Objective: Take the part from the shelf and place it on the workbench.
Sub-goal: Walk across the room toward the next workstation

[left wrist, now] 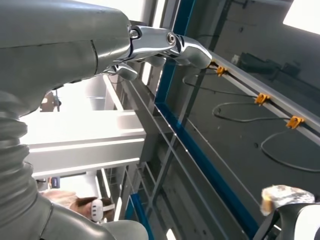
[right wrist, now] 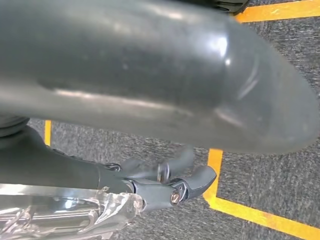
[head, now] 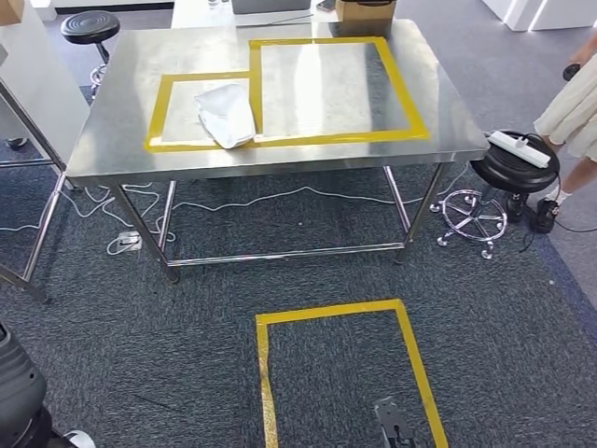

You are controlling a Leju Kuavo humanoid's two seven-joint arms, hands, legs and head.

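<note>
In the right wrist view my right hand [right wrist: 170, 180] hangs above the grey carpet, and its dark fingers [right wrist: 196, 177] lie along a metal part in clear crinkled plastic [right wrist: 71, 217], but it holds nothing. My left hand [left wrist: 158, 45] points up at the ceiling with its silver fingers stretched out and nothing in them. Ahead in the head view stands the steel workbench [head: 113, 103], marked with two yellow tape rectangles [head: 405, 93]. A white crumpled bag [head: 225, 114] lies in the smaller, left rectangle.
A yellow tape square [head: 331, 313] marks the carpet in front of the bench. A black stool with a power strip [head: 518, 154] stands at the right, next to a person [head: 574, 107]. Another stool [head: 90, 28] and a cardboard box [head: 365, 14] are at the back. Cables [head: 211, 201] lie under the bench.
</note>
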